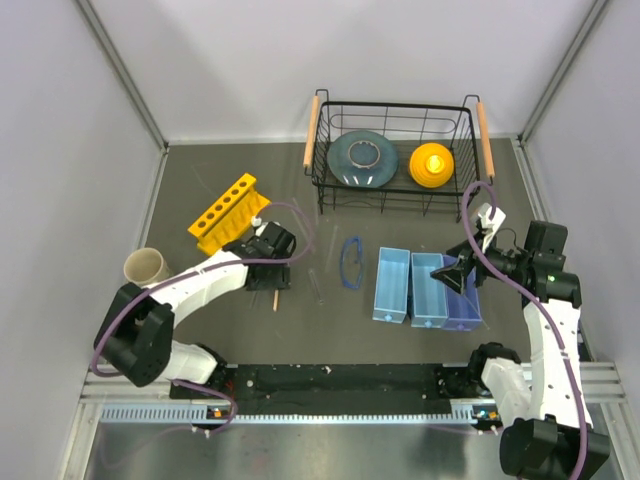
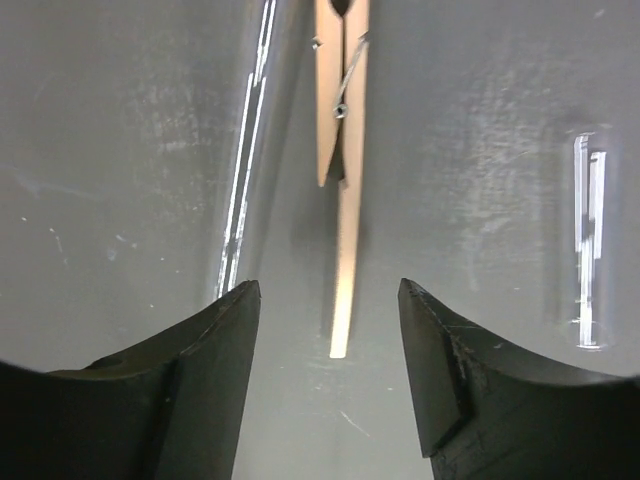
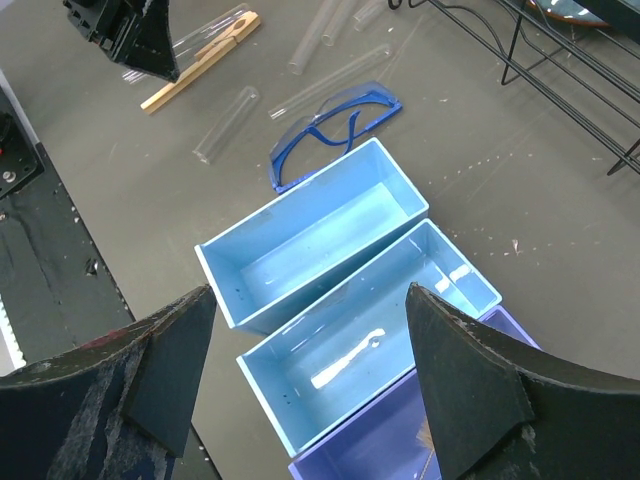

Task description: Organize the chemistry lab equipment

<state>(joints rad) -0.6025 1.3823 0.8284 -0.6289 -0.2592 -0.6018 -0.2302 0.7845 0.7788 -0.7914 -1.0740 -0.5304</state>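
Note:
The slim tan wooden test-tube clamp (image 2: 345, 150) lies flat on the dark table, and its near end reaches in between my left gripper's (image 2: 329, 290) fingers. Those fingers stand open on either side of it, with a gap on both sides. From above, the left gripper (image 1: 275, 272) sits just over the clamp (image 1: 275, 298). Thin clear glass tubes (image 2: 245, 170) lie beside the clamp, and more tubes (image 3: 225, 125) lie near the blue-rimmed safety glasses (image 3: 335, 130). The yellow rack (image 1: 228, 212) stands at the left. My right gripper (image 3: 310, 290) hangs open and empty above the blue bins.
Two light blue bins (image 1: 392, 285) (image 1: 428, 290) and a purple bin (image 1: 462, 300) stand side by side at centre right. A black wire basket (image 1: 400, 120) at the back holds a grey plate and a yellow object. A tan cup (image 1: 147, 266) stands at the far left.

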